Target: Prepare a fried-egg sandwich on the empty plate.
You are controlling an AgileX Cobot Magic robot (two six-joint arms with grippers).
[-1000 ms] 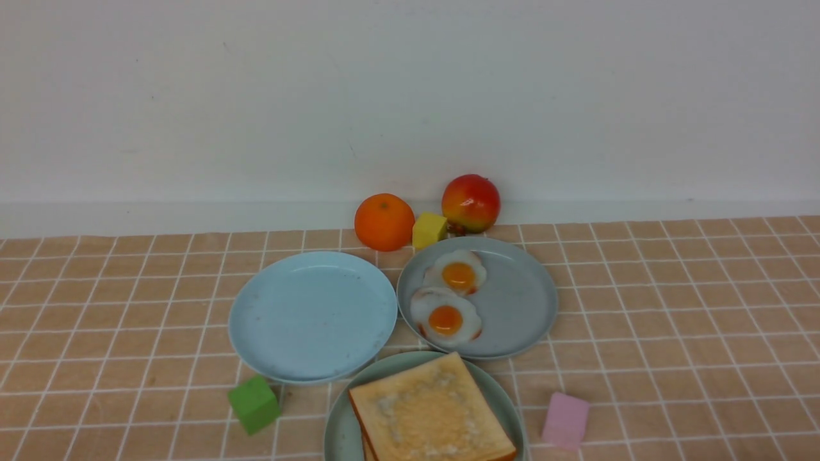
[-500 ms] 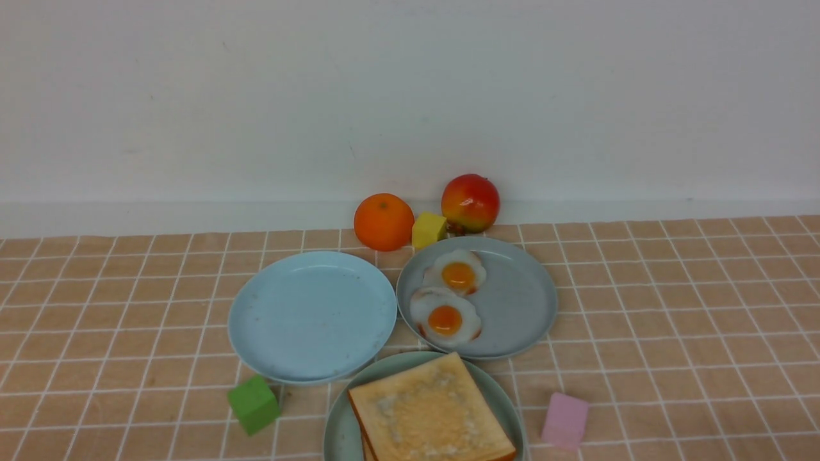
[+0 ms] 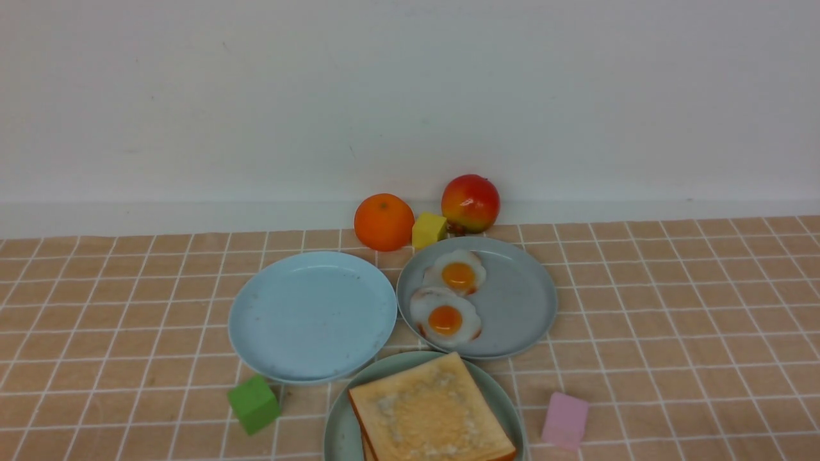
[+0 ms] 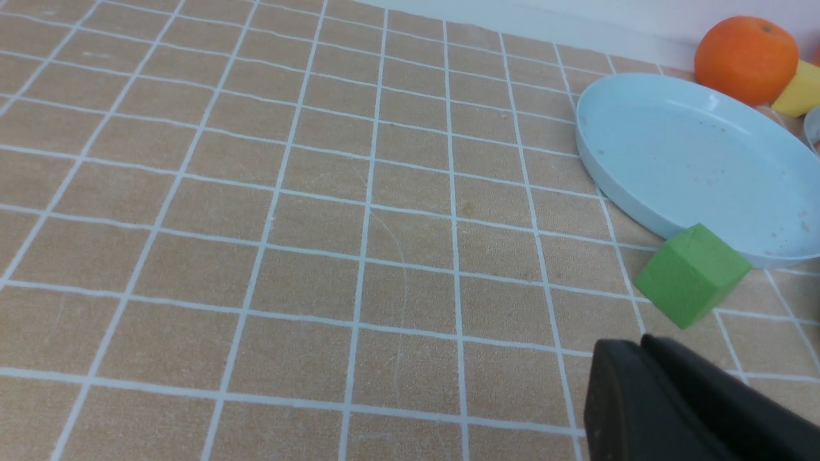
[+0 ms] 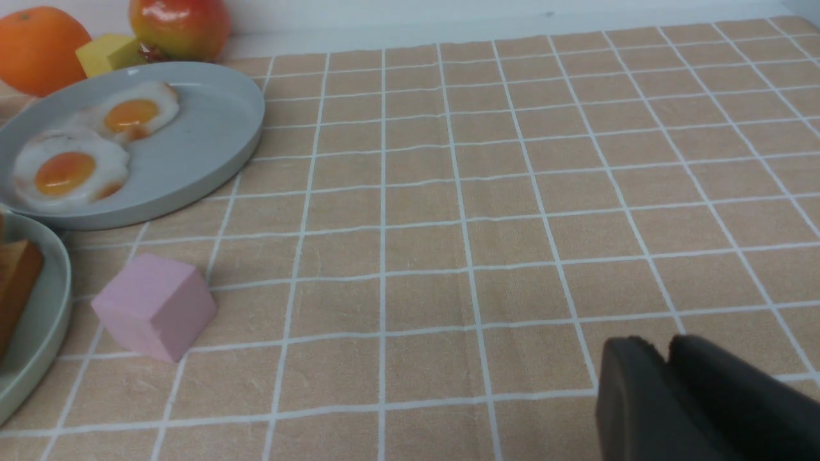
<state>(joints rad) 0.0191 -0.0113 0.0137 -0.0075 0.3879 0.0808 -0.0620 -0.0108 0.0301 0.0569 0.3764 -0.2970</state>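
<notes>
Toast (image 3: 431,417) fills the mint plate (image 3: 337,430) at 6 o'clock; eggs (image 3: 446,317) at centre; both tools (image 4: 642,351) (image 5: 666,355) slightly open, holding nothing.

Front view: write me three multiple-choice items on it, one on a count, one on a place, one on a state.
1. How many fried eggs lie on the grey-blue plate?
A. one
B. two
C. three

2. Where is the green cube?
A. on the grey-blue plate
B. on the cloth by the near rim of the light blue plate
C. behind the orange

3. The light blue plate is:
A. empty
B. holding toast
C. upside down

Key:
1 B, two orange yolks show side by side on that plate.
2 B, the cube stands on the tiled cloth just below that plate's rim.
3 A, its inside faces up and nothing lies in it.
</notes>
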